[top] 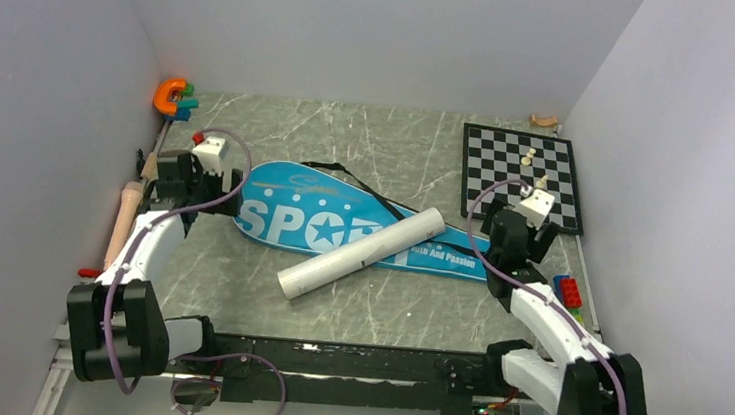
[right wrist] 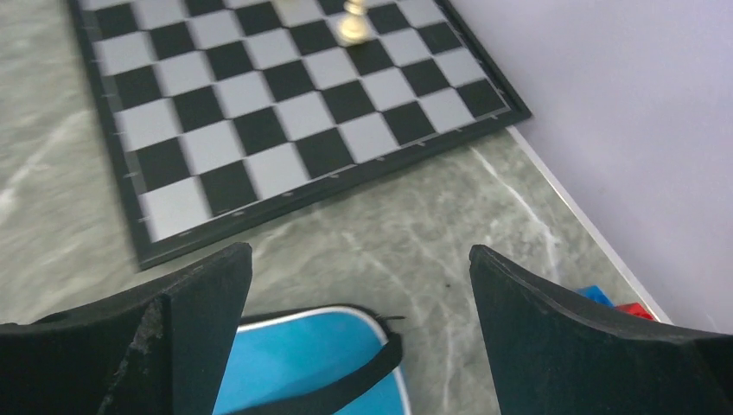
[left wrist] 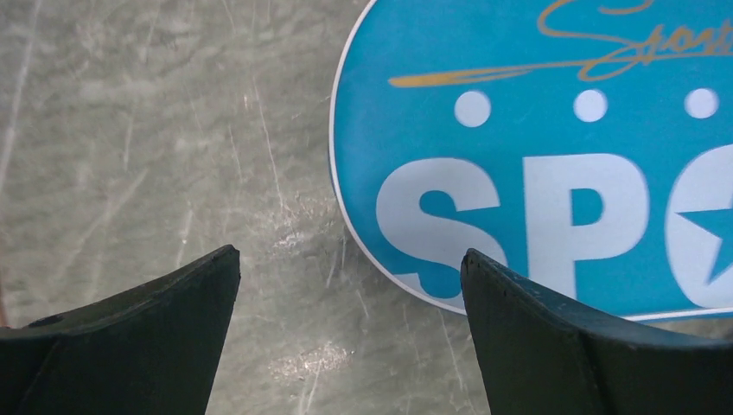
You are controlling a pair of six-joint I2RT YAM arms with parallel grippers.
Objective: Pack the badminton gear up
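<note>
The blue SPORT bag [left wrist: 536, 173] lies flat, its round end just ahead of my left pincer [left wrist: 350, 264], which is spread wide and empty. Its narrow end sits right below my right pincer [right wrist: 359, 259], equally open. The white tube [top: 360, 252] rests across the bag between them.

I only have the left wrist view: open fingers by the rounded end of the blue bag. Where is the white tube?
Observer: The white tube lies diagonally across the blue bag, near its middle.
Operator: And the right gripper?
Observer: The right gripper is open above the bag's narrow end, beside the chessboard.
Operator: Any rackets or shuttlecocks lying out?
Observer: I see none in any view.
</note>
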